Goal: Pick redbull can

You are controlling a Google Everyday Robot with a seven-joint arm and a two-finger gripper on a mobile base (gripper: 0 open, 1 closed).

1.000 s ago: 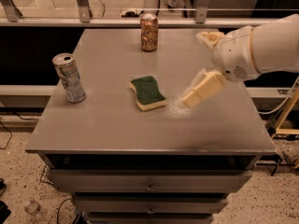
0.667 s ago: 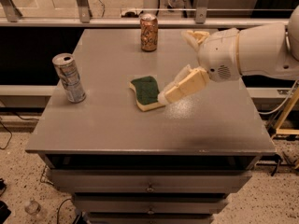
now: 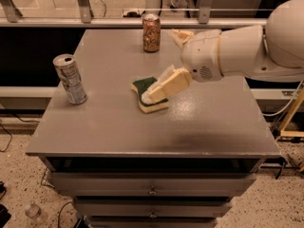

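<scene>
Hovering over sponge (image 3: pixel 141 86) at mid-table, gripper (image 3: pixel 159 65) spread wide, holding nothing, redbull can (image 3: pixel 70 79) upright near left edge, bare table (image 3: pixel 109 122) between, brown can (image 3: pixel 151 33) by far edge.

Hand (image 3: pixel 160 66) at sponge (image 3: pixel 141 85); bare tabletop (image 3: pixel 109 125) leftward

The gripper (image 3: pixel 164 87), over the middle of the table (image 3: pixel 114 127), hides the right part of the sponge (image 3: pixel 144 90); whether they touch is unclear. The right edge cuts off the arm (image 3: pixel 247 49). Print on the redbull can (image 3: pixel 70 79) is too blurred to read.
</scene>
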